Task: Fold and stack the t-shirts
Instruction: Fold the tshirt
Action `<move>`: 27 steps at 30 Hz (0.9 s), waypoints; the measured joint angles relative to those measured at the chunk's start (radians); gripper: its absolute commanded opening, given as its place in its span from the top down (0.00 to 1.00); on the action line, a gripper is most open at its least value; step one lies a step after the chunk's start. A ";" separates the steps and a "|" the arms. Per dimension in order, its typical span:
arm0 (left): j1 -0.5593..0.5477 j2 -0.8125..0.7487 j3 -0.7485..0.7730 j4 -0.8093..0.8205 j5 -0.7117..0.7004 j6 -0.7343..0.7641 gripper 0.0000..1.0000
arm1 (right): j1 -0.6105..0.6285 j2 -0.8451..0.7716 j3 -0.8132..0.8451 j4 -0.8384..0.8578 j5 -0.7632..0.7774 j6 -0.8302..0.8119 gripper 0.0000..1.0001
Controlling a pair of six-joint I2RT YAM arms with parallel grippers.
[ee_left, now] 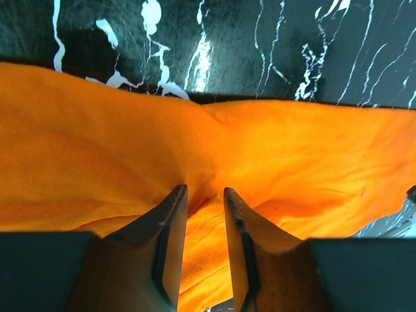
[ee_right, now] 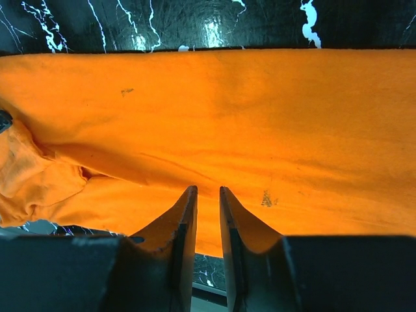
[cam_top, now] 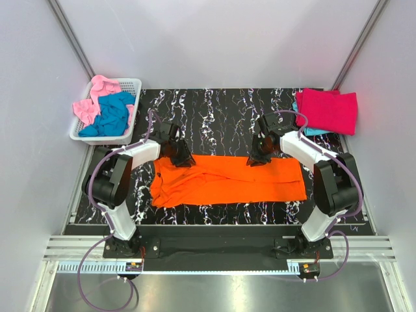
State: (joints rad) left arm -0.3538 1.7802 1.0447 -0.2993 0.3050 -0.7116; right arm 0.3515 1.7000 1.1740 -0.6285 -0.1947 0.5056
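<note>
An orange t-shirt point(cam_top: 227, 182) lies as a long strip across the middle of the black marbled mat point(cam_top: 214, 107). My left gripper point(cam_top: 182, 158) sits at the strip's far left edge. In the left wrist view its jaws point(ee_left: 205, 190) stand narrowly apart, with the orange t-shirt point(ee_left: 97, 143) puckered up between them. My right gripper point(cam_top: 257, 158) is at the far edge further right. Its jaws point(ee_right: 208, 188) are close together just above the orange t-shirt point(ee_right: 260, 110). A folded crimson-pink t-shirt point(cam_top: 328, 110) rests on a teal blue one point(cam_top: 311, 132) at the back right.
A white lattice basket point(cam_top: 97, 138) stands at the back left, off the mat's corner. It holds a crumpled light pink t-shirt point(cam_top: 97, 91) and a teal blue t-shirt point(cam_top: 114, 114). White walls close in the back and both sides.
</note>
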 measured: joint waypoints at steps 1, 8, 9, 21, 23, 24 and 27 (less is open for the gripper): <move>-0.002 0.000 0.000 -0.003 0.000 0.001 0.69 | 0.000 0.000 0.000 0.000 0.002 0.001 0.73; -0.018 -0.007 -0.008 -0.023 -0.002 0.011 0.85 | 0.000 0.000 0.000 0.000 0.020 0.011 0.74; -0.022 -0.007 -0.008 -0.024 -0.002 0.013 0.89 | 0.000 0.000 0.000 0.000 0.021 0.012 0.74; -0.073 -0.092 -0.051 -0.054 -0.012 0.022 1.00 | 0.000 0.000 0.000 0.000 0.022 0.019 0.75; -0.094 -0.146 -0.066 -0.068 -0.023 0.022 1.00 | 0.000 0.000 0.000 0.000 0.022 0.022 0.76; -0.105 -0.172 -0.074 -0.073 -0.028 0.022 1.00 | 0.000 0.000 0.000 0.001 0.022 0.023 0.76; -0.146 -0.267 -0.100 -0.097 -0.053 0.019 1.00 | 0.000 0.000 0.000 0.001 0.022 0.023 0.76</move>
State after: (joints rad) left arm -0.4995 1.5135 0.9451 -0.3958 0.2516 -0.6930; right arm 0.3515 1.7000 1.1736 -0.6273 -0.1730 0.5289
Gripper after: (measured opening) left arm 0.008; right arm 0.243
